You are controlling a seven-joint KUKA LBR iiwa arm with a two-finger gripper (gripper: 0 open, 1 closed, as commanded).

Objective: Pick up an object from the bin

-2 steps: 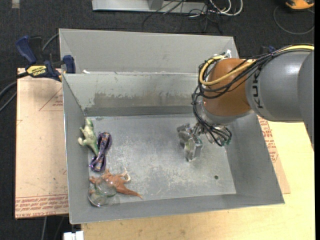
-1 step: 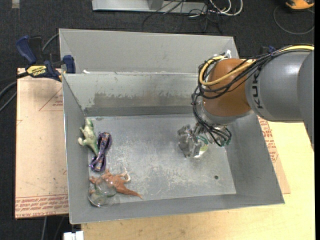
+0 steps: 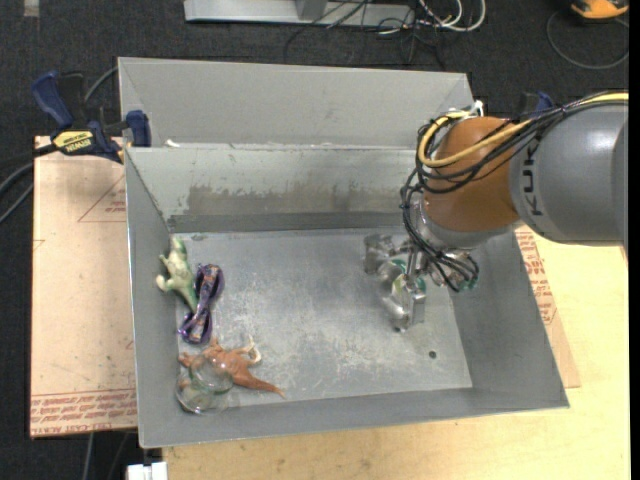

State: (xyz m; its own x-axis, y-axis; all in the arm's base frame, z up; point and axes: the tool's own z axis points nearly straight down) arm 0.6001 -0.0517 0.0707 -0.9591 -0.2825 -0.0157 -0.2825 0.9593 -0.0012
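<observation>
The arm (image 3: 580, 168) comes in over the right rim of the bin (image 3: 300, 183), its orange cover (image 3: 475, 183) wrapped in yellow and black cables (image 3: 440, 133) and hanging above the bin's far right part. Below the cover the end effector (image 3: 392, 286) is down near the floor of the bin, right of the middle and closer to the right wall than to the left. Whether it is wide or narrow I cannot tell from here, and I see nothing held in it. The metal floor under and around it is bare, with open room towards the near wall and across the whole middle of the bin.

Everything there is to pick lies well apart from it, in a loose row along the left wall. Farthest back is a pale green toy dinosaur (image 3: 175, 268), close against the foot of the wall. Just beside it on the right, touching or nearly so, lies a purple looped band (image 3: 203, 298), stretched out towards the near side. Nearer again is an orange toy lizard (image 3: 240, 363), its tail pointing right over the open floor. A clear rounded piece (image 3: 203, 388) sits against the lizard in the near left corner, close to both walls.
</observation>
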